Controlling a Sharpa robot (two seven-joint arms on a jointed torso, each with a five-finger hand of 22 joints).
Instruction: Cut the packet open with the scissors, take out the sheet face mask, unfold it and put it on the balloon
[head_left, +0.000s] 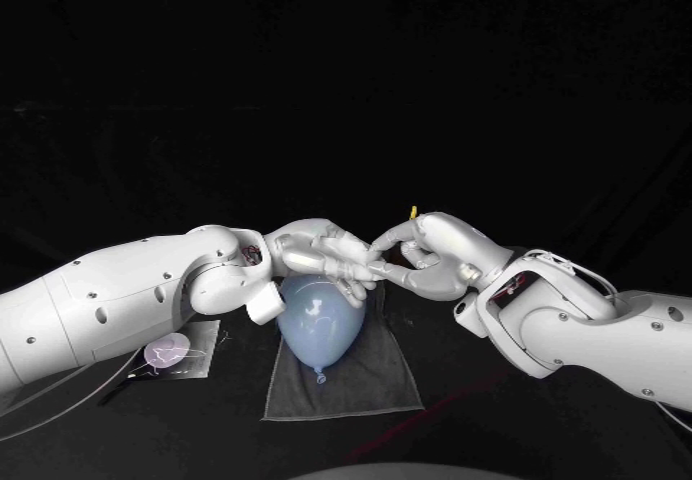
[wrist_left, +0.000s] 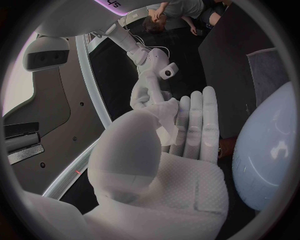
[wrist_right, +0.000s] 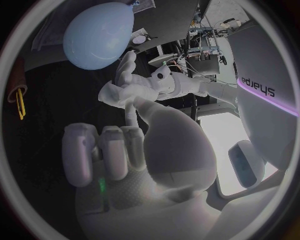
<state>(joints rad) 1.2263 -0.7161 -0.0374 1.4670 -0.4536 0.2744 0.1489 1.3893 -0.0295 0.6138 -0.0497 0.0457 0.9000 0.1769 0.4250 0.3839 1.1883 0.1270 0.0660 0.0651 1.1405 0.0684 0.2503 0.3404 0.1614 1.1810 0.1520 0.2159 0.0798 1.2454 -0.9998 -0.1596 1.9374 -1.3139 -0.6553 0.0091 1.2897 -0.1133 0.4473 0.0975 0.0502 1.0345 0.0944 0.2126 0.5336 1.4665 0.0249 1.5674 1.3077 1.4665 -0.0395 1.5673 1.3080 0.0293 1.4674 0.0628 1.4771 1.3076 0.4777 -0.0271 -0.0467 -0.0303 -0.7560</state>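
Head view: dim, with black surroundings; the left arm (head_left: 116, 300), right arm (head_left: 606, 330) and balloon (head_left: 320, 325) are lit on their upper sides.
Wrist views: fisheye bending toward the rims, dark frame.
Glare: a bright pale patch at the right wrist view's edge.

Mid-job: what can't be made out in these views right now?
Grip: head view, left hand and right hand meet, hiding what they hold; left wrist view, pale scrap at the thumb, maybe the mask.
Balloon top: head view, under the left hand.
Pale item beside the cloth: head view, too small to name.
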